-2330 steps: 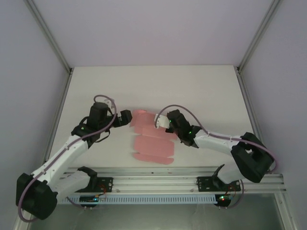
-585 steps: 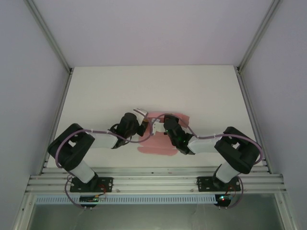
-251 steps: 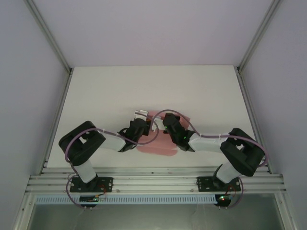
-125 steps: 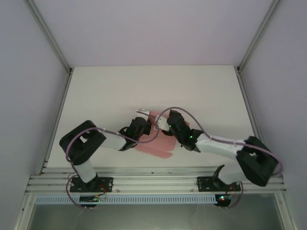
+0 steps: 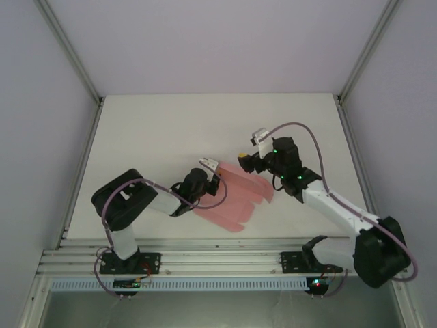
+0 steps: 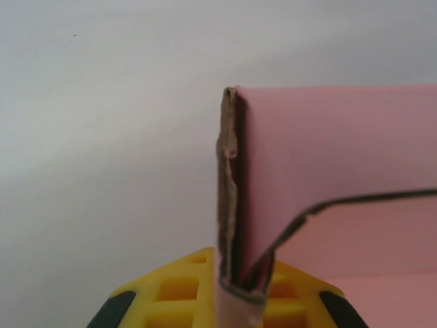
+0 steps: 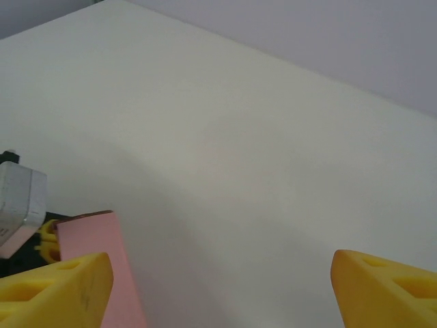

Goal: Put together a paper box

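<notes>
Item: aluminium rail, nearer than the paper box, carrying both arm bases. Item: left arm, folded low to the left of the paper box, its forearm reaching in to the box's left edge. Item: left gripper, clenched on that edge. In the left wrist view the yellow fingers pinch a doubled fold of pink card, which stands upright between them, with a further panel bowing off to the side. Item: paper box, pale pink card, on the white table. It is mostly a spread cutout with its flaps fanned flat, and only the clamped edge is raised; as a container it has no formed walls round a cavity. Item: right gripper, beyond the far right corner of the paper box and lifted clear of it, released. Its yellow fingertips are set wide apart over bare table, with a strip of pink card beside the left fingertip. Item: pale enclosure walls, far beyond the paper box.
</notes>
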Robot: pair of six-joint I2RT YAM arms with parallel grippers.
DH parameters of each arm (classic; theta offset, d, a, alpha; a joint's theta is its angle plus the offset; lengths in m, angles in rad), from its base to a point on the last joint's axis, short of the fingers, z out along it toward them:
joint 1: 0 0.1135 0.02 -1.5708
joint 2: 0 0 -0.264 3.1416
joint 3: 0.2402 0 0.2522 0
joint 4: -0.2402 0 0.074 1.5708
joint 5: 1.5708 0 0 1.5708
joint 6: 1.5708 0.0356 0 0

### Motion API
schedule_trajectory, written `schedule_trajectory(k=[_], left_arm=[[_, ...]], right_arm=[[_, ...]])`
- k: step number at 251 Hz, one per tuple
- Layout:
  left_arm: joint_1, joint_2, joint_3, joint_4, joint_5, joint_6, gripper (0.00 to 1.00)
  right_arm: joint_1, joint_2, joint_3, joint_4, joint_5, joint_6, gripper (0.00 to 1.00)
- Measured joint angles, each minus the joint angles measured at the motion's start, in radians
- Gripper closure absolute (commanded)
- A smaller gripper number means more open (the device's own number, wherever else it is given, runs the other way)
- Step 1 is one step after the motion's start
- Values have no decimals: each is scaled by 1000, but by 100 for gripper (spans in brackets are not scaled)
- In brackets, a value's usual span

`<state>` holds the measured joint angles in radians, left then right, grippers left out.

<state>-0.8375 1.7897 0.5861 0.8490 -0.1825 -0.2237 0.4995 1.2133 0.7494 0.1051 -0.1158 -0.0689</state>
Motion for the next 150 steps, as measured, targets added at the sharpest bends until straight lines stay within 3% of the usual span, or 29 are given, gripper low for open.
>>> schedule_trajectory(k=[77,150], left_arm=[[0,0,0,-5,24,13,82],[0,0,-4,-27,40,14,77]], right_arm=[[2,222,53,-35,-117,107,25],[31,251,14,6,-150,102,27]])
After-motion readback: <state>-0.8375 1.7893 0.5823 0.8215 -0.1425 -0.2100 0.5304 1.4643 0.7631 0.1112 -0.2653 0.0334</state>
